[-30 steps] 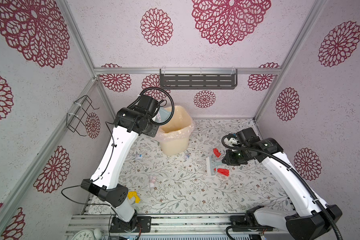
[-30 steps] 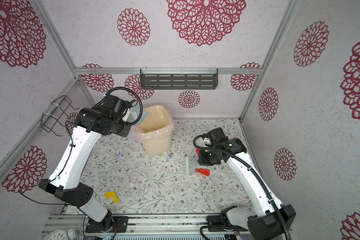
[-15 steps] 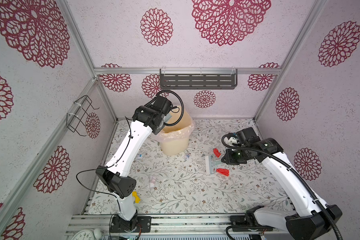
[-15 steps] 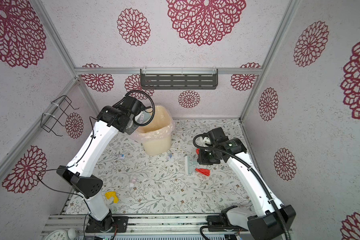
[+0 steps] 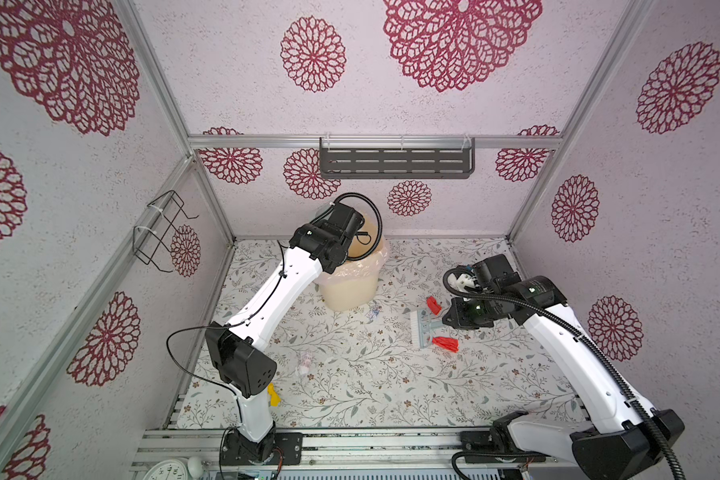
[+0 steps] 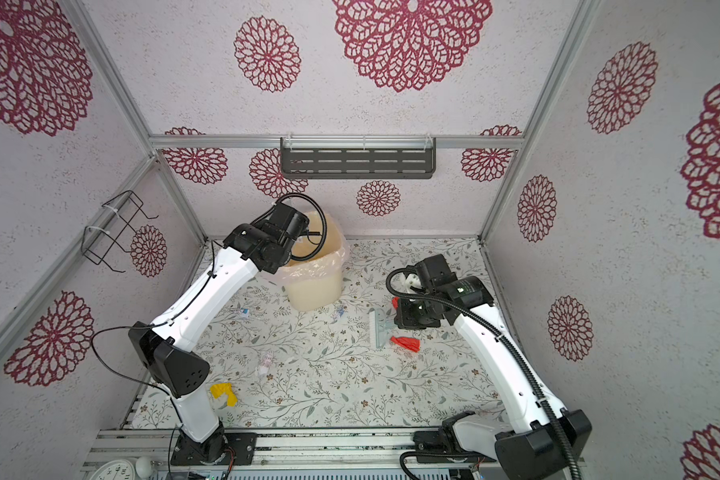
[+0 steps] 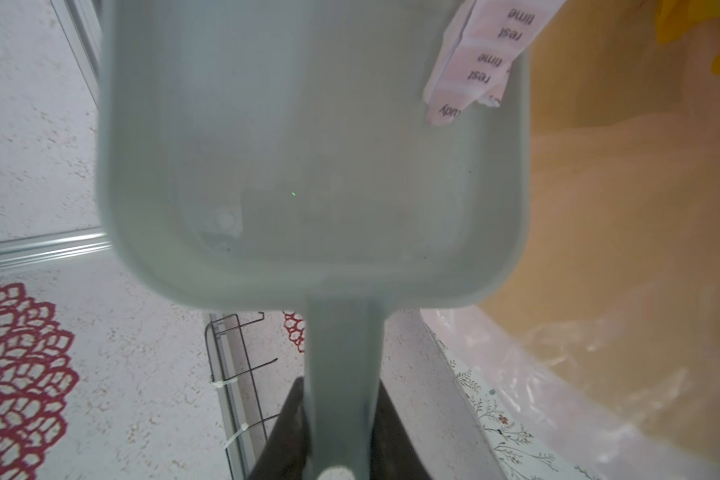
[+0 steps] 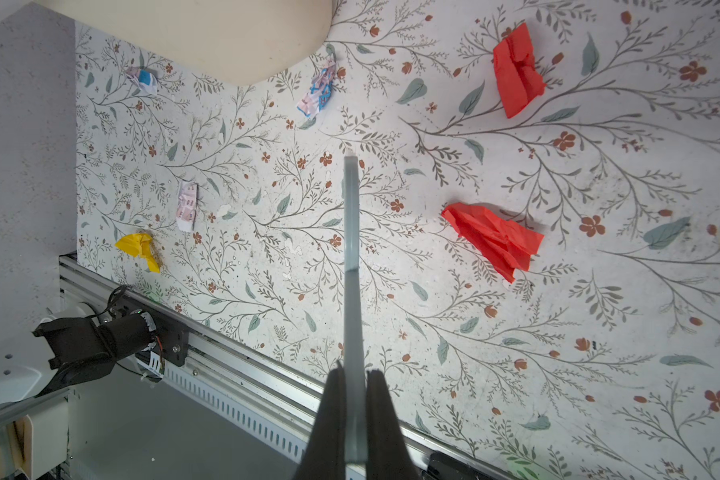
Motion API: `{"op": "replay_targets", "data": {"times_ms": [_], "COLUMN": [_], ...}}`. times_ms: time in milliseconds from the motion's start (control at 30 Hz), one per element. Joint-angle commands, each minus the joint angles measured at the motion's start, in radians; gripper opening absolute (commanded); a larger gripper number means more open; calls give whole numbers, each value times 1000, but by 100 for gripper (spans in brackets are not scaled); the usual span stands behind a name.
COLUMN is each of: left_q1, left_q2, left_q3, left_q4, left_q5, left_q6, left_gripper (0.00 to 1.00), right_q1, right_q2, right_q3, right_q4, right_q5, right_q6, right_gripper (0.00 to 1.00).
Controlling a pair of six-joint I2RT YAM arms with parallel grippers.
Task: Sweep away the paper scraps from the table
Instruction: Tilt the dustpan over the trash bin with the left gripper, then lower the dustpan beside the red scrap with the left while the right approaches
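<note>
My left gripper (image 7: 339,415) is shut on the handle of the pale blue dustpan (image 7: 308,166), held tipped over the cream bin (image 5: 350,286). A pink printed scrap (image 7: 474,62) lies at the pan's far corner. A yellow scrap (image 7: 699,33) lies inside the bin. My right gripper (image 8: 355,374) is shut on the brush (image 5: 422,328) handle, well above the table (image 5: 391,382). Two red paper scraps (image 5: 434,304) (image 5: 445,344) flank the brush. A pink scrap (image 5: 306,360), a yellow one (image 5: 272,395) and a blue-white one (image 5: 375,311) lie farther left.
A dark slotted shelf (image 5: 395,162) hangs on the back wall and a wire rack (image 5: 163,232) on the left wall. A metal rail (image 5: 350,440) runs along the table's front edge. The left forearm (image 5: 275,299) stretches over the table's left part.
The left arm has turned its wrist at the bin's left rim, tipping the dustpan. The right arm and brush have stayed put.
</note>
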Motion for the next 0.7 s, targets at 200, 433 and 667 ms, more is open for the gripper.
{"op": "replay_targets", "data": {"times_ms": [200,433,667], "left_q1": [-17,-19,-72], "left_q2": [-39,-52,-106], "left_q3": [-51,27,70], "left_q4": [101,0,-111], "left_q5": [-80,20,218], "left_q6": [85,-64,-279], "left_gripper": [0,0,0], "right_q1": [-6,-7,-16], "right_q2": [-19,-14,-2], "right_q3": [-4,20,58], "right_q4": [15,-4,-62], "right_q5": [6,54,273], "right_q6": [-11,-22,-45], "right_gripper": [0,0,0]}}
